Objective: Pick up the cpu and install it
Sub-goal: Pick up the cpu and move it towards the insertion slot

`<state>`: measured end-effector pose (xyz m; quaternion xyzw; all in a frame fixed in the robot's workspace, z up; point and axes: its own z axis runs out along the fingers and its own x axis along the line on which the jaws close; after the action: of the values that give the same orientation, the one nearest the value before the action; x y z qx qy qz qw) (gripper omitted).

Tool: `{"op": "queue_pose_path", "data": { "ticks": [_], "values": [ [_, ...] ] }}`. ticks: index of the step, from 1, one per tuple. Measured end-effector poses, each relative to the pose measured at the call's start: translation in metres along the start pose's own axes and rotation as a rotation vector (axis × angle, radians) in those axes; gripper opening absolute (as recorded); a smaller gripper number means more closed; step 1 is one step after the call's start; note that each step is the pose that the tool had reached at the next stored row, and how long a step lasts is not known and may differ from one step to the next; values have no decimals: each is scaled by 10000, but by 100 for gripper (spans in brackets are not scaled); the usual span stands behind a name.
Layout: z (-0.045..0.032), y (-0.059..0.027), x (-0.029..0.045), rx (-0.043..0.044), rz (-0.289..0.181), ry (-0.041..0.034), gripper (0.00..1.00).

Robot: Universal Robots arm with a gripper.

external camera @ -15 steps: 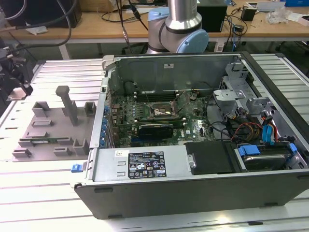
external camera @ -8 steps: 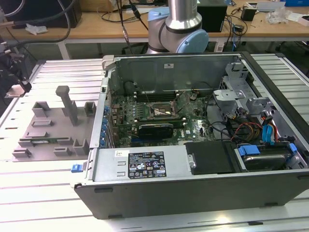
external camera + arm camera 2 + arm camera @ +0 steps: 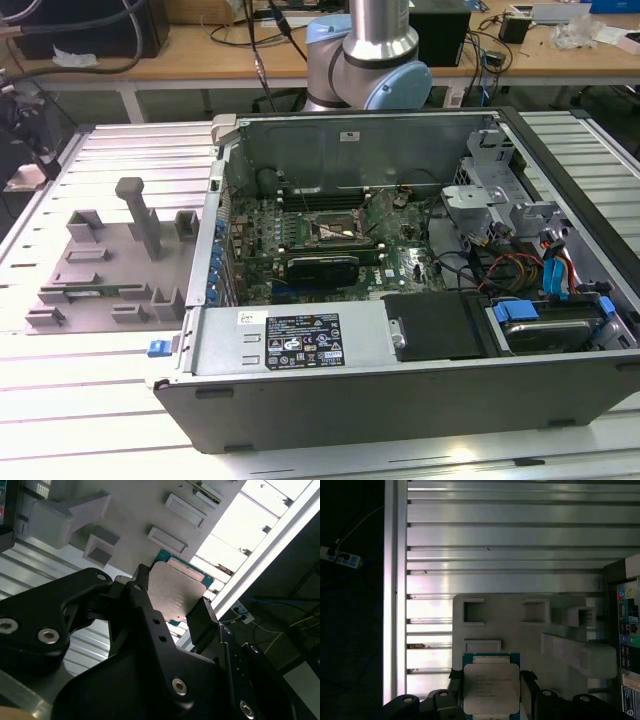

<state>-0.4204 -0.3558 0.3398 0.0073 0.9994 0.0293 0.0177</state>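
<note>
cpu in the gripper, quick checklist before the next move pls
1. Grip: the black gripper has its fingers on opposite edges of the flat square silver-topped cpu: ok.
2. Cpu sits square between them in the first wrist view, not tilted: ok.
3. Cpu looks raised clear of the grey fixture tray: ok.
4. Open grey computer case gives access from above: ok.
5. Dark square socket frame open and bare: cannot tell.
6. Coloured cables lie toward the exterior view's right, apart from the socket: ok.
</note>
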Motion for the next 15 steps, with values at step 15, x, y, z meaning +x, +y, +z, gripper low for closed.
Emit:
{"op": "queue_pose_path", "data": {
  "ticks": [15],
  "values": [
    [-233,65,-7,0,0,-1,55]
  ]
}}
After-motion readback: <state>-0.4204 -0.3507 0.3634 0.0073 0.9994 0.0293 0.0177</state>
